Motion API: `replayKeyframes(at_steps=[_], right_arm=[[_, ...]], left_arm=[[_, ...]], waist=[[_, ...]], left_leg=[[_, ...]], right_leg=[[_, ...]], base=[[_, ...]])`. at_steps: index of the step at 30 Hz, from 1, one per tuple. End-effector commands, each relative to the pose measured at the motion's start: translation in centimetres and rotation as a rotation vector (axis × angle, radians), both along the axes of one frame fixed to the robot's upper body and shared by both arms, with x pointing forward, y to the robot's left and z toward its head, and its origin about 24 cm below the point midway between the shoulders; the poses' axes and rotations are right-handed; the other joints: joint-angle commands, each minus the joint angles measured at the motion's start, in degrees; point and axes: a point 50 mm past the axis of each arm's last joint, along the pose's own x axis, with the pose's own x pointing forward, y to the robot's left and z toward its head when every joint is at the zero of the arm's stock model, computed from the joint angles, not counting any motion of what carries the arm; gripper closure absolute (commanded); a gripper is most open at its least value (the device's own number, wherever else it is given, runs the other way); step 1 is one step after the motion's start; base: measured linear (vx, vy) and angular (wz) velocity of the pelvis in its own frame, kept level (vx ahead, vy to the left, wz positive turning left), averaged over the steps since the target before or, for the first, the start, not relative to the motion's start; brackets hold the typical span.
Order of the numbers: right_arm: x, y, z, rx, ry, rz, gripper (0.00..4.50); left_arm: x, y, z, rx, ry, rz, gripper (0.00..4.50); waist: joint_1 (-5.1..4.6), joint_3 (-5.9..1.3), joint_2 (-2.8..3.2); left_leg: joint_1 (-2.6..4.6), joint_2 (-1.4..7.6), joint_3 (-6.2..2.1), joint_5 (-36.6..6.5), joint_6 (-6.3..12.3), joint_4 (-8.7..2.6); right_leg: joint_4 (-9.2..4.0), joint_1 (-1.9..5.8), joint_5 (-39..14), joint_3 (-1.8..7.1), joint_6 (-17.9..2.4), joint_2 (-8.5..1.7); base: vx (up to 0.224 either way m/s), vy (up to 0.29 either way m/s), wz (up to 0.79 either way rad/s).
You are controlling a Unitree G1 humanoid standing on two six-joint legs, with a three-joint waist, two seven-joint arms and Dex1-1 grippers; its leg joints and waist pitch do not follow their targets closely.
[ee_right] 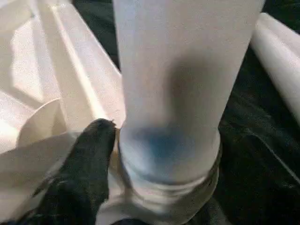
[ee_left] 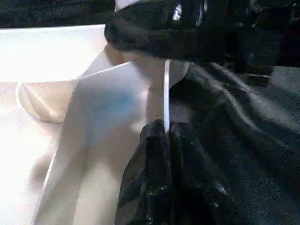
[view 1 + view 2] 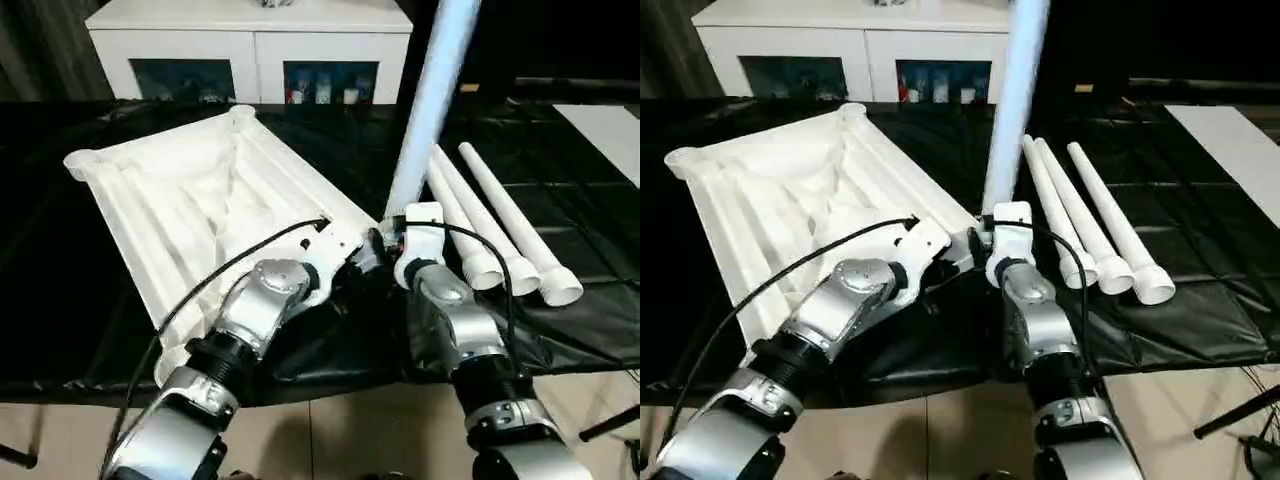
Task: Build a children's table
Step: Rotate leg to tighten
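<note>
Black-draped desk (image 3: 560, 330) carries the upturned tabletop (image 3: 190, 200), one leg (image 3: 425, 110) upright in its near corner socket, three legs (image 3: 500, 225) lying rightward. Left hand (image 3: 368, 252) pinched shut beside it; right hand (image 1: 101, 154) open around the leg's base.

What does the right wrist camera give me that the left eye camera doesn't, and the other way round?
Right wrist view: a close look at the upright leg's wide end sitting in the tabletop's corner socket, with a black finger against it.

Left eye view: the whole tabletop lying underside up on the black cloth, three spare legs beside it, both forearms, and a white cabinet behind.

Both: the standing leg, the ribbed tabletop, a spare leg and the black cloth.
</note>
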Motion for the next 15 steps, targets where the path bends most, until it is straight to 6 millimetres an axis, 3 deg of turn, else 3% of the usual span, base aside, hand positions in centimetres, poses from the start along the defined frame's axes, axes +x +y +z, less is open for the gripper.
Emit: replayKeyframes(at_steps=[1, 3, 8, 9, 12, 14, 15], right_arm=[[-0.3, 1.5, 0.5, 0.038, -0.022, 0.09, 0.67], [-0.3, 0.7, 0.9, 0.016, -0.045, 0.114, 0.53], [-0.6, -1.1, 1.2, -0.045, -0.056, 0.212, 0.12], [-1.1, -2.5, 1.4, -0.098, -0.042, 0.32, 0.05], [-1.7, -3.4, 1.6, -0.134, -0.029, 0.411, 0.05], [-3.3, -5.2, 2.3, -0.182, -0.007, 0.617, 0.05], [-3.4, -5.3, 2.3, -0.178, -0.002, 0.632, 0.05]], left_arm=[[0.3, -0.7, 1.9, -0.052, -0.104, -0.047, 4.5], [0.1, -0.1, 1.8, -0.042, -0.101, -0.066, 4.5], [-0.4, 1.0, 1.5, -0.008, -0.091, -0.132, 4.5], [-0.9, 1.9, 1.2, 0.005, -0.055, -0.187, 4.5], [-1.4, 2.4, 1.0, 0.017, -0.042, -0.253, 4.5], [-3.1, 3.5, 0.9, 0.044, 0.021, -0.434, 4.5], [-3.2, 3.7, 0.9, 0.049, 0.027, -0.45, 4.5]], waist=[[0.23, -4.08, -0.29], [0.4, -4.09, -0.33], [0.53, -4.13, -0.31], [0.65, -4.17, -0.23], [1.22, -4.15, -0.09], [1.78, -4.3, -0.19], [1.83, -4.24, -0.14]], left_leg=[[0.82, 2.53, -1.02, -14.5, 1.8, -4.3], [0.62, 2.64, -1.13, -13.9, 1.74, -4.39], [0.64, 2.75, -0.99, -12.9, 2.43, -4.31], [0.65, 2.71, -0.99, -12.7, 2.45, -4.24], [0.99, 2.95, -0.87, -11.9, 3.12, -4.16], [0.67, 3.13, -1.02, -10.8, 3.86, -4.09], [0.62, 3.29, -1.0, -10.6, 4.01, -4.15]], right_leg=[[-4.14, 2.66, -18.4, 2.78, -10.0, -3.48], [-3.93, 3.03, -17.2, 2.73, -10.3, -3.5], [-3.55, 3.01, -15.0, 2.89, -11.3, -3.48], [-3.53, 3.0, -14.8, 2.89, -11.3, -3.54], [-3.21, 2.87, -12.4, 3.06, -12.2, -3.36], [-2.74, 3.42, -10.7, 3.1, -12.3, -3.67], [-2.6, 3.36, -10.0, 3.19, -12.5, -3.67]], base=[[0.0, 0.0, 0.0], [0.0, 0.0, 0.0], [0.0, 0.0, 0.0], [0.0, 0.0, 0.0], [0.0, 0.0, 0.0], [0.0, 0.0, 0.0], [0.0, 0.0, 0.0]])
